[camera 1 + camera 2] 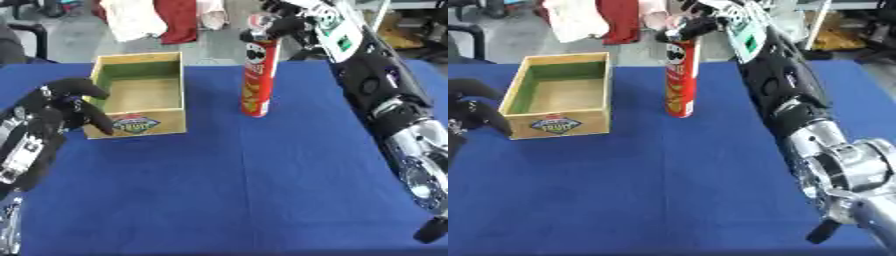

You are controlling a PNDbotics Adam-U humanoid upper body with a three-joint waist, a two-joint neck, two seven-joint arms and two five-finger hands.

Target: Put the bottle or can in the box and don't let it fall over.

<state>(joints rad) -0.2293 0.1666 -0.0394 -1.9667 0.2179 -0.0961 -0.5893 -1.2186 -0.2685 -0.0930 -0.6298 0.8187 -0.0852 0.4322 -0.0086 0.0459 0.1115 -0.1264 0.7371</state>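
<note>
Left hand [54, 107]: fingers curled, holding nothing, held above the table near the box.
Box [557, 102]: open wooden crate, printed front label.
Can [257, 80]: tall red tube, upright on blue table [245, 190], beside box.
Right hand [284, 25]: open, fingers reaching across can's top.

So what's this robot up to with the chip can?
The robot's right hand has its open fingers reaching across the top of a tall red can, which stands upright on the blue table. The wooden box it should go into sits open to the can's left, with nothing in it yet. The left hand waits beside the box, fingers curled, holding nothing.
</note>
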